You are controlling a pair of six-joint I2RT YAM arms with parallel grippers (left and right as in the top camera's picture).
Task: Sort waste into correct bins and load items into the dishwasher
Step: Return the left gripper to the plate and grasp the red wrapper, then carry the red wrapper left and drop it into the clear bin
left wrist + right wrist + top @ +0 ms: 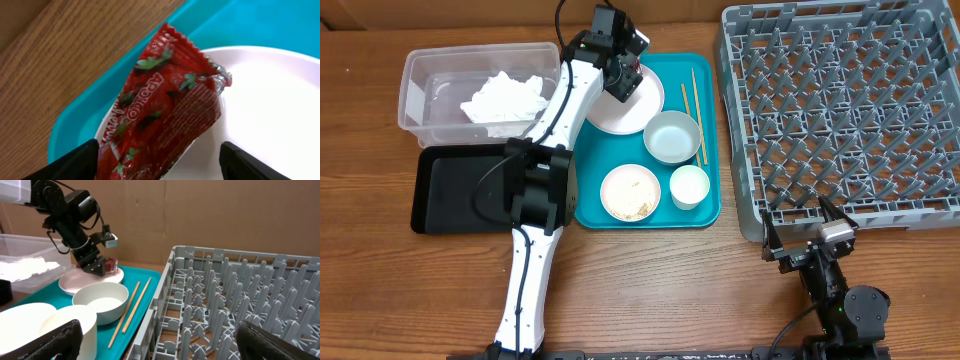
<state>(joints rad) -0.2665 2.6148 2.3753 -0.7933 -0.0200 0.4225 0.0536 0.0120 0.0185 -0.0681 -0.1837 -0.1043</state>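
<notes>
The red wrapper point(160, 110) on the plate point(270, 110) looks light and slippery; pinch its raised middle. The left gripper point(157, 162) straddles it, jaws spread.

A wooden table point(650, 280) with warm brown, streaky grain spans the whole scene under soft, even light. Behind its far edge stands a plain brown cardboard panel point(210, 210), matte, crossed by a faint vertical seam.
</notes>
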